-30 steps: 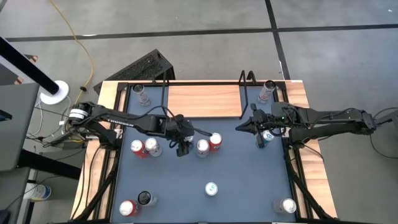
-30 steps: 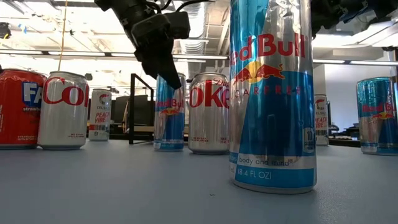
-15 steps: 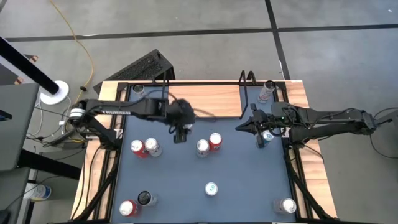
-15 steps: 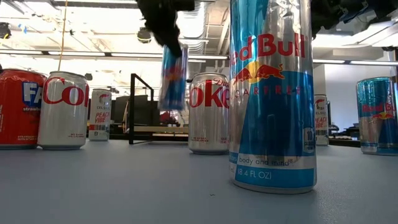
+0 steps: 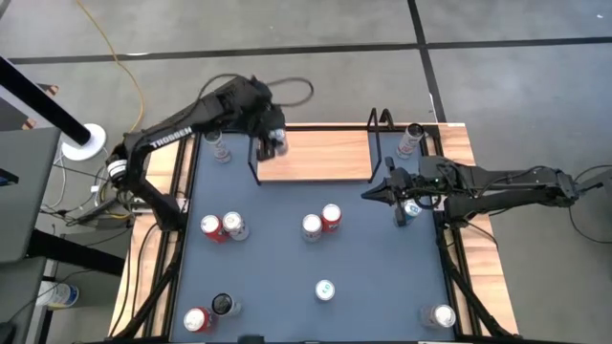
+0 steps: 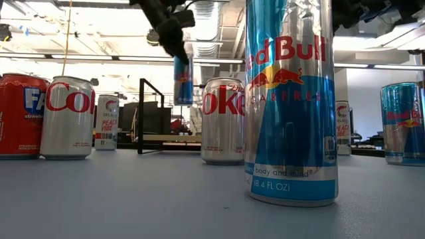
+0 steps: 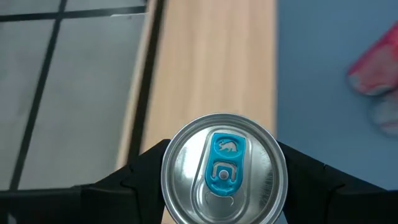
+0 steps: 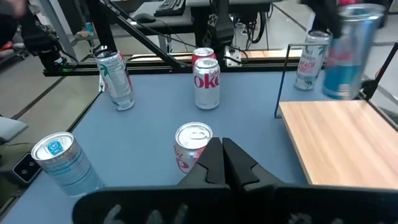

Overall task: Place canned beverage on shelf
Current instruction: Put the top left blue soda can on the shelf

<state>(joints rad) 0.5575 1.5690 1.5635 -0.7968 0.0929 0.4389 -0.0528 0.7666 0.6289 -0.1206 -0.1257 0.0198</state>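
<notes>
The left gripper (image 5: 275,143) is clamped on a blue canned beverage (image 7: 224,168), one dark finger (image 7: 146,171) pressed to each side of it. In the low view the can (image 6: 183,79) hangs upright in the air, clear of the table. From above it sits over the left end of the shelf (image 5: 320,156), just inside the black wire side frame (image 5: 254,153); the wrist view shows light wood under the can, with grey floor to one side and blue tabletop to the other.

The right gripper (image 5: 371,193) has its fingers pressed together on nothing and waits over the table's right side, below the shelf's other wire frame (image 5: 378,143).

The shelf board lies bare along the far edge of the dark-blue tabletop (image 5: 373,268). A pair of cans (image 5: 320,222) stands mid-table in front of it, another pair (image 5: 222,226) to the left, and a lone can (image 5: 325,290) nearer the front, all well apart from the shelf. Beyond the table, desks and ceiling lights fill the room.
</notes>
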